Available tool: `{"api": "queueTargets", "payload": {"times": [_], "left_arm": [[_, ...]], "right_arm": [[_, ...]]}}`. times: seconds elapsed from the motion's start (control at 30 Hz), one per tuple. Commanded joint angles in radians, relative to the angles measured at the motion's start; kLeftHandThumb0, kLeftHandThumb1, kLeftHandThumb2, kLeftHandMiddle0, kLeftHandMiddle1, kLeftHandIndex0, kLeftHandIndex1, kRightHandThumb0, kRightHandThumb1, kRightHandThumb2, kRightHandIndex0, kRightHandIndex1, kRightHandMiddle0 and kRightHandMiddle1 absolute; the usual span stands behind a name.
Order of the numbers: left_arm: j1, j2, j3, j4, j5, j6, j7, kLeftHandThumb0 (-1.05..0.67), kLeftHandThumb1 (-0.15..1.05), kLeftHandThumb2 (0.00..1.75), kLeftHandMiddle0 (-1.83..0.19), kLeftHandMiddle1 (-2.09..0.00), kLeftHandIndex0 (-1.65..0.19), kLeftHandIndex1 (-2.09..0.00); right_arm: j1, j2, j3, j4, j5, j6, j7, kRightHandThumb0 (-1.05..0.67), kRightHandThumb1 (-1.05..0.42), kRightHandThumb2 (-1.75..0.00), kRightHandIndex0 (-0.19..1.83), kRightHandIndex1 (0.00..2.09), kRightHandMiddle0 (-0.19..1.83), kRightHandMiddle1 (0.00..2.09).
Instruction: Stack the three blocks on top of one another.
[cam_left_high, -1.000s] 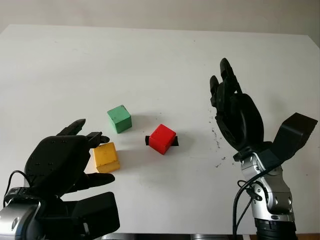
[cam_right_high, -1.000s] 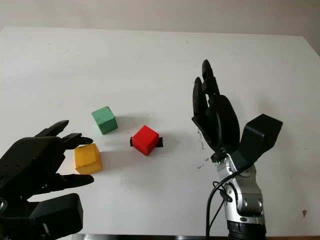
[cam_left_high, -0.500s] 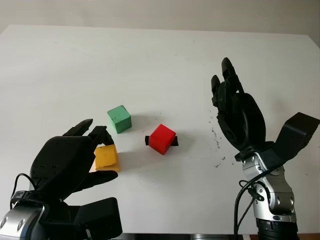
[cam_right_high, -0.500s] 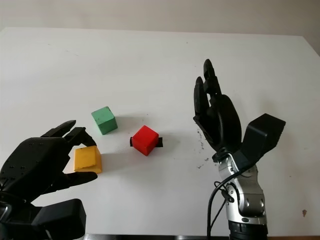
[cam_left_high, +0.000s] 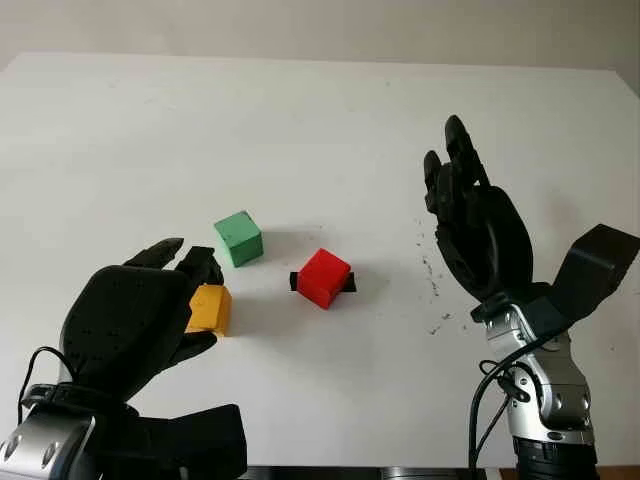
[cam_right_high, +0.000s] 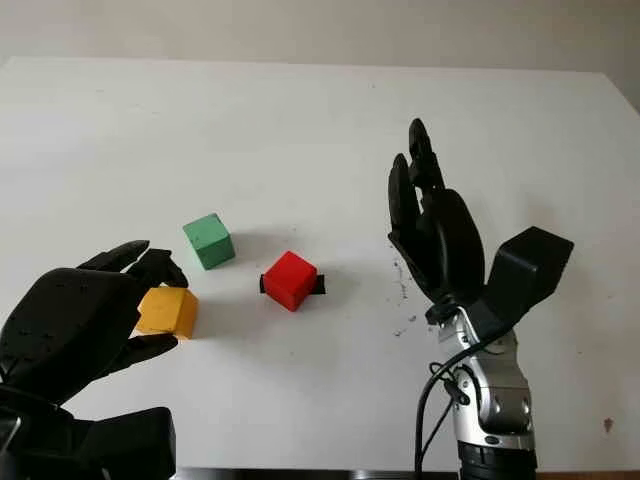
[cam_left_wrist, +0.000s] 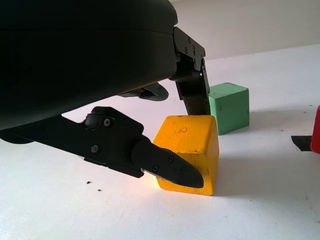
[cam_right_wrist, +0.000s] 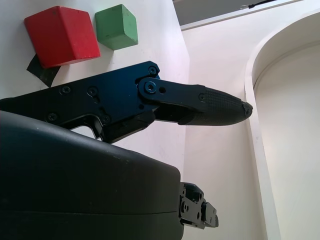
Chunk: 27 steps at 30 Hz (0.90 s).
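Note:
My left hand (cam_left_high: 190, 300) is at the front left of the white table (cam_left_high: 320, 110), shut on the yellow block (cam_left_high: 210, 308). In the left wrist view the thumb (cam_left_wrist: 165, 167) and a finger (cam_left_wrist: 192, 95) press opposite sides of the yellow block (cam_left_wrist: 192, 150), which is slightly tilted, low at the table. The green block (cam_left_high: 238, 237) stands just behind it, apart. The red block (cam_left_high: 324, 277) sits in the middle on a black tape mark (cam_left_high: 350, 284). My right hand (cam_left_high: 455, 175) is open, raised to the right of the red block.
Small dark specks (cam_left_high: 436, 290) mark the table between the red block and the right hand. The table's front edge runs just under both arms. In the right wrist view the red block (cam_right_wrist: 62, 35) and green block (cam_right_wrist: 116, 26) lie beyond the fingers.
My left hand's fingers have closed on the yellow block, which has tilted and shifted slightly away from the table's front edge. The right hand has barely moved.

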Motion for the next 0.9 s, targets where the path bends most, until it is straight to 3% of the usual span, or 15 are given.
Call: {"api": "queueTargets", "payload": {"times": [0.0,0.2,0.4,0.57,0.67,0.87], "left_arm": [[-0.007,0.004,0.016,-0.028,-0.016,-0.01,-0.012,-0.3,0.96,0.06,-0.37,-0.06,-0.32,-1.22],[-0.114,0.085,0.083,-0.085,-0.176,-0.053,-0.09,-0.38,1.01,0.06,-0.38,-0.06,-0.25,-1.3],[-0.374,0.208,0.106,-0.094,-0.327,-0.038,-0.246,-0.41,1.0,0.05,-0.42,-0.07,-0.31,-1.32],[-0.606,0.292,0.041,-0.015,-0.397,-0.068,-0.303,-0.4,0.95,0.04,-0.49,-0.08,-0.39,-1.36],[-0.723,0.304,-0.019,0.055,-0.43,-0.097,-0.301,-0.35,0.91,0.04,-0.53,-0.08,-0.47,-1.3],[-0.918,0.309,-0.161,0.218,-0.414,-0.158,-0.313,-0.44,0.94,0.06,-0.58,-0.07,-0.57,-1.27]], "right_arm": [[-0.004,-0.006,-0.003,-0.007,0.002,-0.019,0.006,-0.7,-1.05,-0.55,-0.19,0.0,-0.19,0.0],[-0.004,-0.006,-0.001,0.002,-0.003,-0.034,0.016,-0.7,-1.05,-0.56,-0.19,0.0,-0.19,0.0],[0.002,-0.001,0.002,-0.005,0.001,-0.024,0.015,-0.7,-1.05,-0.54,-0.19,0.0,-0.19,0.0],[0.003,0.002,0.008,0.007,-0.003,-0.038,0.018,-0.7,-1.05,-0.53,-0.19,0.0,-0.19,0.0],[0.003,0.007,0.014,0.009,-0.005,-0.038,0.012,-0.71,-1.05,-0.52,-0.19,0.0,-0.19,0.0],[0.005,0.019,0.029,0.003,-0.016,-0.03,-0.011,-0.73,-1.05,-0.5,-0.19,0.0,-0.19,0.0]]}}
